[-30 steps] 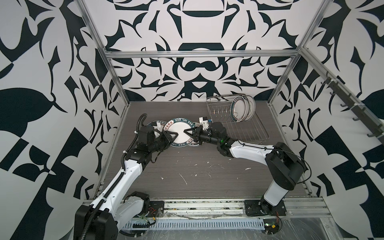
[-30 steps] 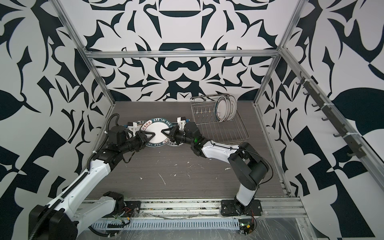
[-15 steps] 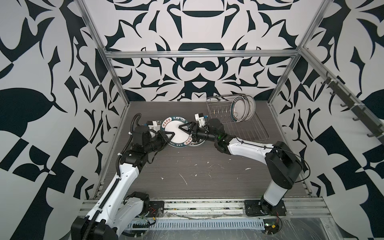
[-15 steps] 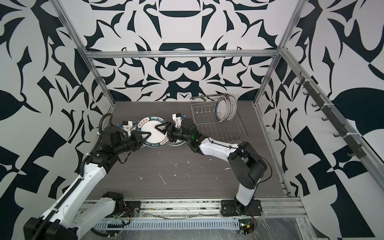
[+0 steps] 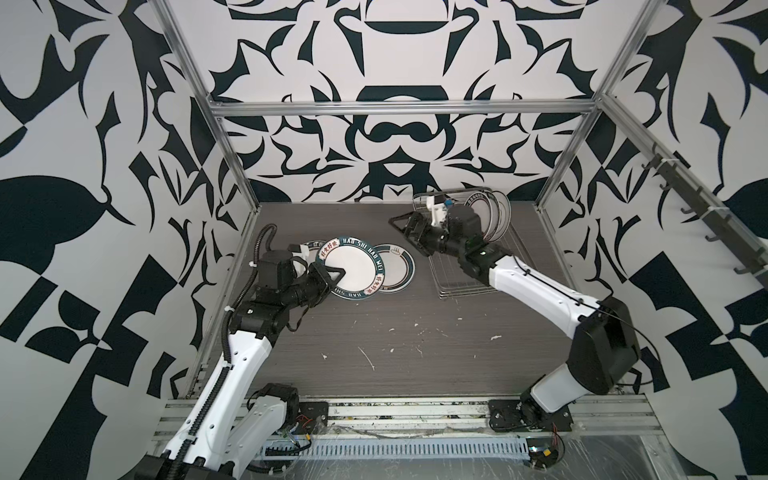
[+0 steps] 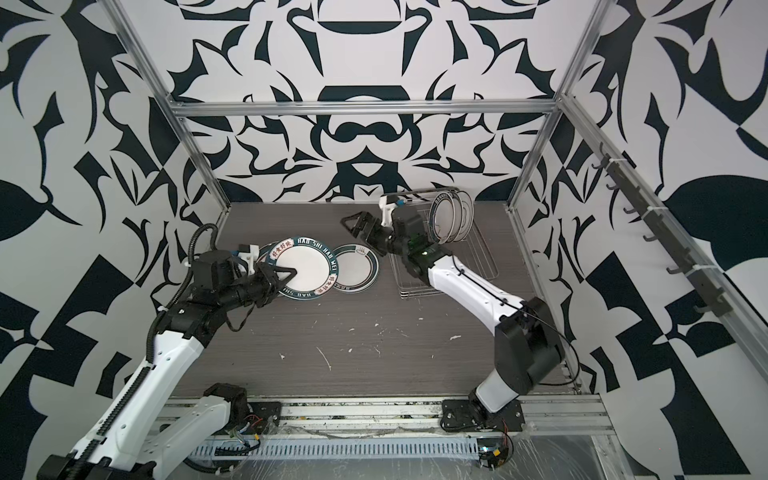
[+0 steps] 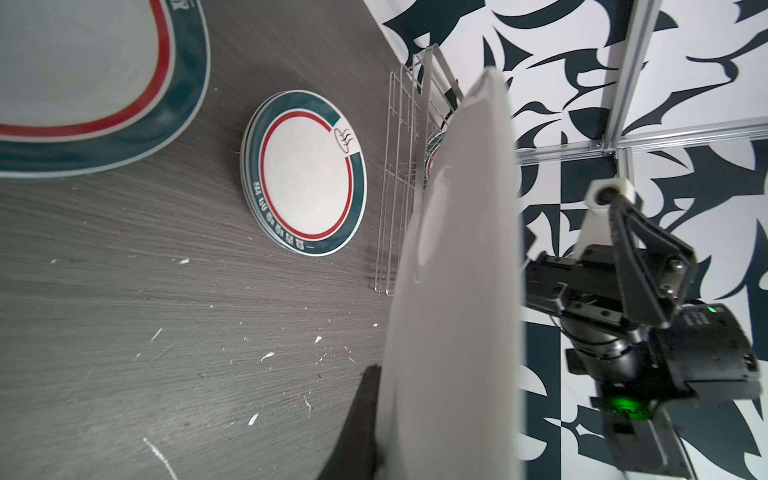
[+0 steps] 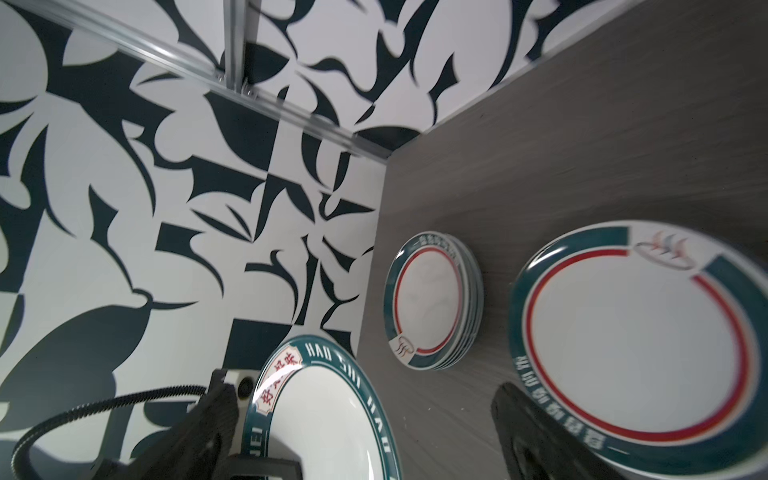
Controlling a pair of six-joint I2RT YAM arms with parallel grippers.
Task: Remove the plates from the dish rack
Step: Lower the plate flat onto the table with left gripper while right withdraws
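A large white plate (image 5: 353, 266) (image 6: 305, 268) with a teal lettered rim hangs tilted over the table's left side, and my left gripper (image 5: 334, 277) (image 6: 286, 274) is shut on its near edge. In the left wrist view its pale underside (image 7: 453, 291) stands edge-on beside one dark finger (image 7: 363, 419). My right gripper (image 5: 405, 235) (image 6: 359, 232) is open and holds nothing, hovering by the left end of the wire dish rack (image 5: 465, 286) (image 6: 486, 266). Several plates (image 5: 488, 212) (image 6: 451, 216) stand upright at the rack's far end.
Two stacks of plates lie flat on the table: small ones (image 5: 309, 245) (image 8: 432, 299) by the left wall, partly under the held plate, and wider ones (image 5: 397, 270) (image 7: 305, 172) (image 8: 631, 345) between it and the rack. White crumbs dot the front of the table.
My right gripper has opened, let go of the large plate and drawn back right toward the rack. The left gripper keeps the plate and has carried it slightly left.
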